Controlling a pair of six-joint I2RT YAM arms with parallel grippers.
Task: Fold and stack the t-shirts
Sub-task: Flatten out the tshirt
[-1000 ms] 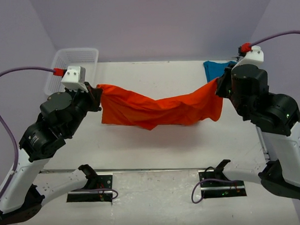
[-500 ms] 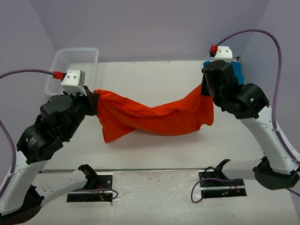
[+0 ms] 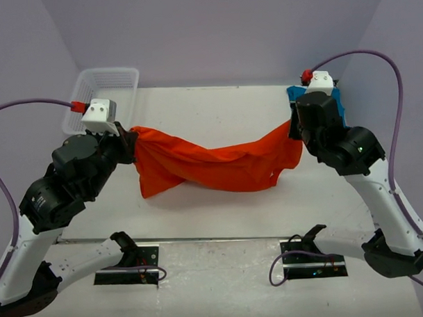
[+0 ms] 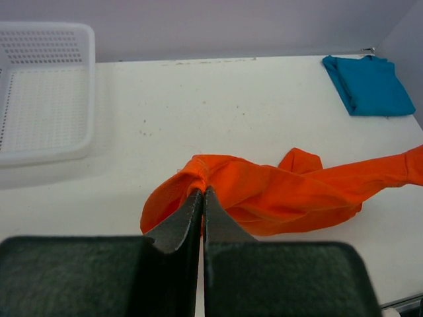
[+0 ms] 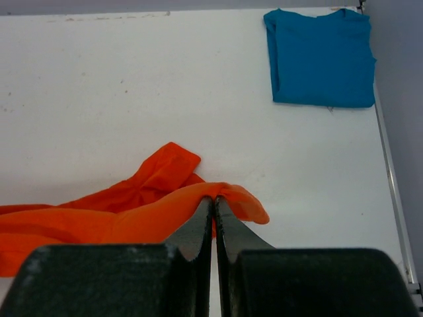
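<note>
Since a second earlier, the right hand had swung inward and down. That left the orange shirt hanging slacker between the arms, with its middle sagging onto the surface as a twisted band.

Both hands were clenched on it. The left hand pinched a bunched edge at one end and the right pinched the other.

The task looked about half done. The teal shirt already lay folded in a flat, square-edged rectangle at the far right corner. The orange one was neither spread nor folded, and it would still need laying flat, folding and setting on the teal.

The orange cloth looked thin and limp, full of soft creases. The basket at the far left was stiff white plastic mesh, and the table was matte white with faint scuffs.
</note>
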